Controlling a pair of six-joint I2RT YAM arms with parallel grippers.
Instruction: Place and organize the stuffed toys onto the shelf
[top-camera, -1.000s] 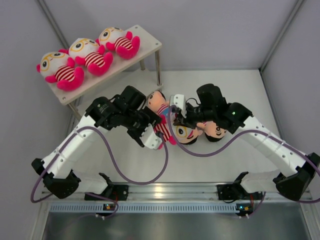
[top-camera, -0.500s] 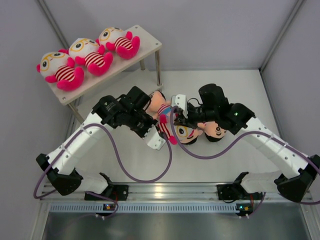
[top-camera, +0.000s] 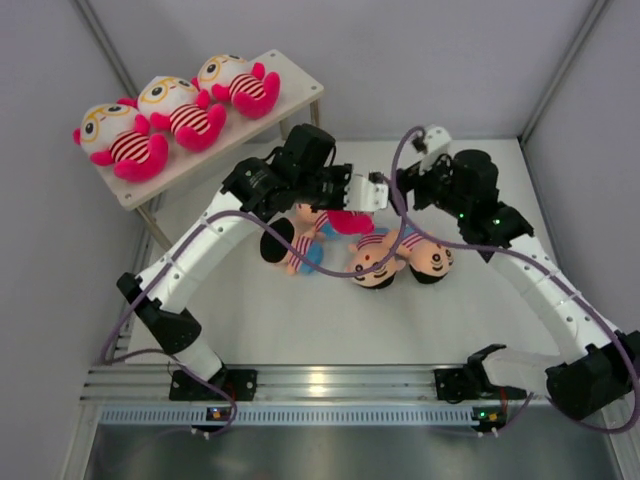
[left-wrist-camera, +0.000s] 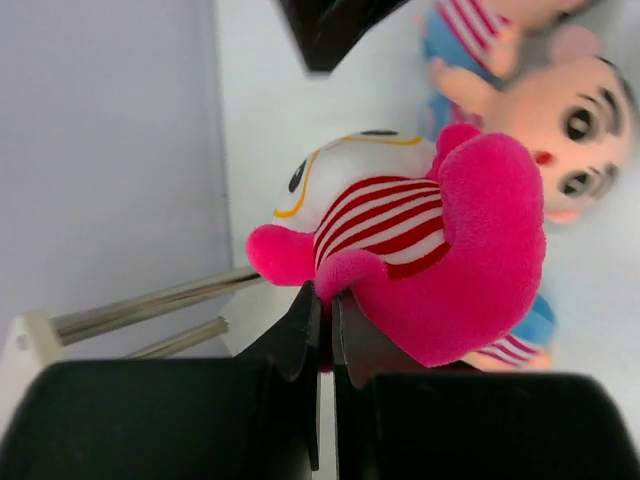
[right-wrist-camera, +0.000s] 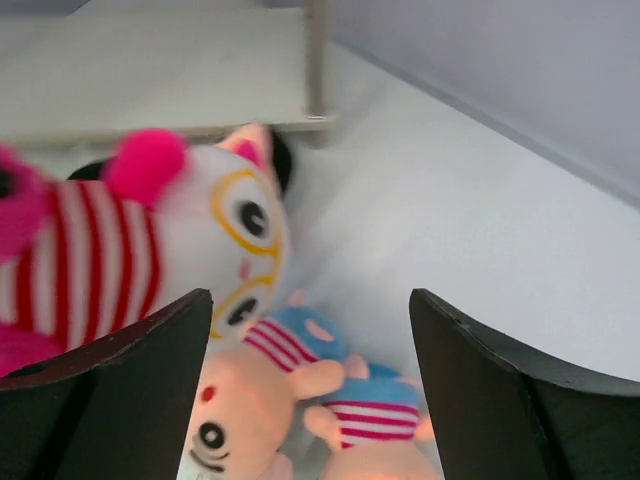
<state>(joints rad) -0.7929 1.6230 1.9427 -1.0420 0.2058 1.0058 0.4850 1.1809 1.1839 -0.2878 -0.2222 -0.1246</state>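
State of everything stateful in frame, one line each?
left gripper: shut on held pink toy
right gripper: open, empty
held pink toy: in the air, pinched by a pink limb
shelf: upright, top board's right end bare
shelved pink toys: three, lying in a row on top board
boy toys: four, lying on the table, unshelved

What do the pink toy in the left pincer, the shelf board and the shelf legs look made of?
Pink toy: soft plush fabric with a fuzzy matte pile, pinched into a fold by the left pincer. Shelf board: smooth matte cream panel, painted wood or laminate, cannot tell which. Shelf legs: thin rods with a dull sheen, likely metal.
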